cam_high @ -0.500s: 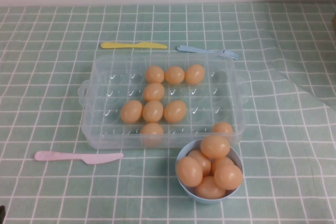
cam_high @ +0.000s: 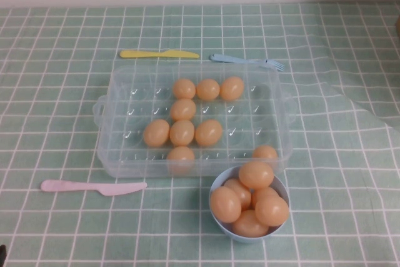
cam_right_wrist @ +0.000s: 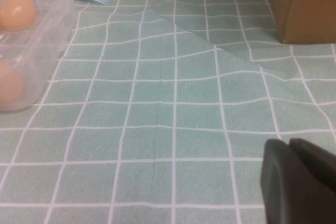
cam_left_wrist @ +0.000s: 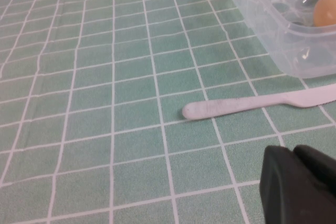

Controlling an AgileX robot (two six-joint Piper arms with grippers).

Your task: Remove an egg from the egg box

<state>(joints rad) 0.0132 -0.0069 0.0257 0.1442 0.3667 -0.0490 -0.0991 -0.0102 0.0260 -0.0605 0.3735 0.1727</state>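
The clear plastic egg box [cam_high: 128, 101] stands in the middle of the table and holds several tan-orange eggs, such as one egg [cam_high: 182, 132] in the middle row. A corner of the box shows in the left wrist view [cam_left_wrist: 273, 30] and its side shows in the right wrist view [cam_right_wrist: 50, 30] with an egg [cam_right_wrist: 16, 12] inside. My left gripper [cam_left_wrist: 294, 153] is shut and empty, well above the cloth near the pink knife. My right gripper [cam_right_wrist: 289, 144] is shut and empty, over the cloth to the right of the box. Neither gripper shows in the high view.
A light-blue bowl [cam_high: 215, 189] with several eggs stands in front of the box's right end. A pink knife [cam_high: 94, 186] lies front left, a yellow knife [cam_high: 159, 54] and a blue fork [cam_high: 247, 61] behind the box. A brown box [cam_right_wrist: 304, 3] stands far right.
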